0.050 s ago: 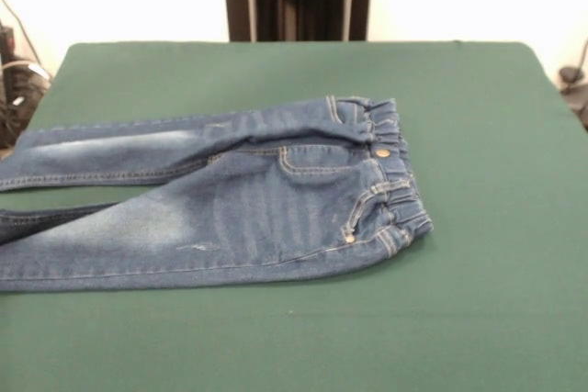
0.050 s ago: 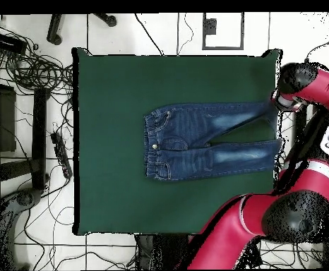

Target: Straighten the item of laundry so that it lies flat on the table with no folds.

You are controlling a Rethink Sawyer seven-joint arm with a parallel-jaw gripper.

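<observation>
Jeans (image 1: 239, 195) are lying pretty flat on the green worktop (image 1: 478, 135), both legs spread out toward one edge, waistband near the middle. The red arm (image 2: 231, 226) curls round that same edge; can't tell about the fingers.

The red and black jointed robot arm (image 2: 294, 205) is visible in the overhead view only. It bends along the right side of the scene, from lower centre up to a dark rounded joint at upper right. The gripper is in sight.
</observation>
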